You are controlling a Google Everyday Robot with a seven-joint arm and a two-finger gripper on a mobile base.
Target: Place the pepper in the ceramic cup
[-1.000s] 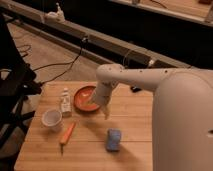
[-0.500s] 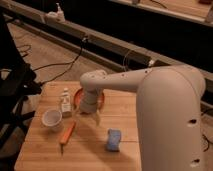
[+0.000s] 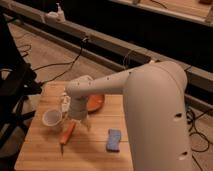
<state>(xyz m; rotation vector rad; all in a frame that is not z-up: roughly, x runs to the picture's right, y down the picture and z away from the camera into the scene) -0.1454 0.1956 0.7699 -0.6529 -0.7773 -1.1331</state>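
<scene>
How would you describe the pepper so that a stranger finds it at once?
On the wooden table, look at its left half in the picture, where the gripper hangs beside the white cup. The pepper lies flat on the wood just nearer the camera. It is the only long, thin orange thing; the orange plate behind is round, and the sponge is blue.
</scene>
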